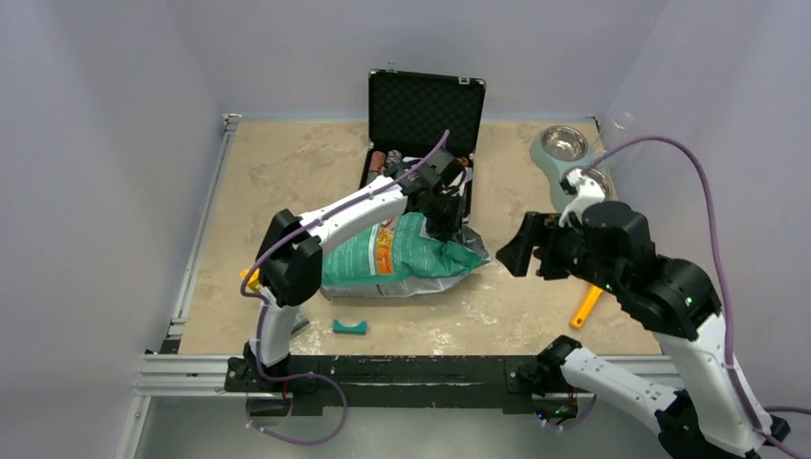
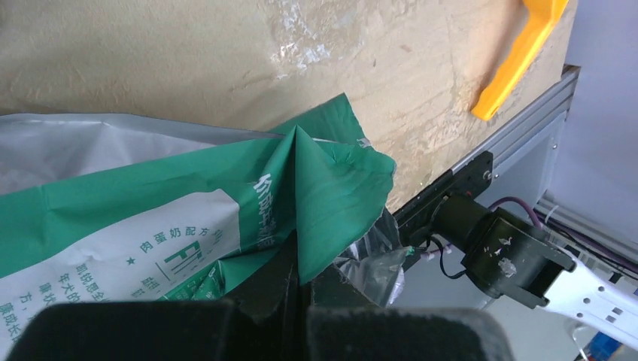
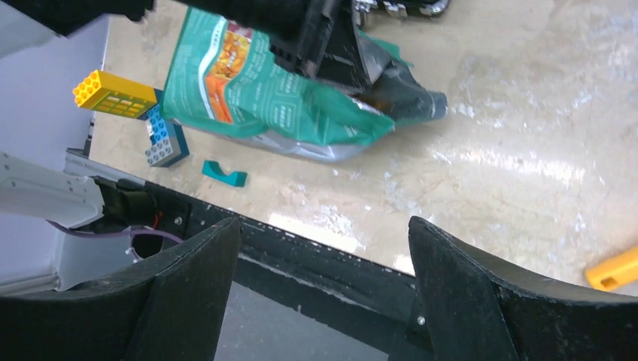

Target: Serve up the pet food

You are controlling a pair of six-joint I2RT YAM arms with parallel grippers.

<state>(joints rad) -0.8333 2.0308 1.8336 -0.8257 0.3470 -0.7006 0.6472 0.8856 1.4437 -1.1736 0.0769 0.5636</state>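
Note:
The teal-green pet food bag [image 1: 397, 258] lies on its side on the table, its torn mouth pointing right. My left gripper [image 1: 442, 212] is shut on a fold of the bag's upper edge near the mouth; in the left wrist view the fingers [image 2: 290, 271] pinch the green fold of the bag [image 2: 323, 188]. The kibble itself is hidden inside the bag. My right gripper [image 1: 521, 251] is open and empty, just right of the bag's mouth and above the table. In the right wrist view the right gripper [image 3: 323, 248] is wide open and the bag [image 3: 248, 83] lies beyond it.
An open black case [image 1: 426, 110] stands behind the bag. A double steel pet bowl stand [image 1: 564, 145] is at the back right. A yellow tool [image 1: 585, 306] lies near the front right. A teal piece [image 1: 349, 327] and toy blocks [image 3: 113, 94] lie at the front left.

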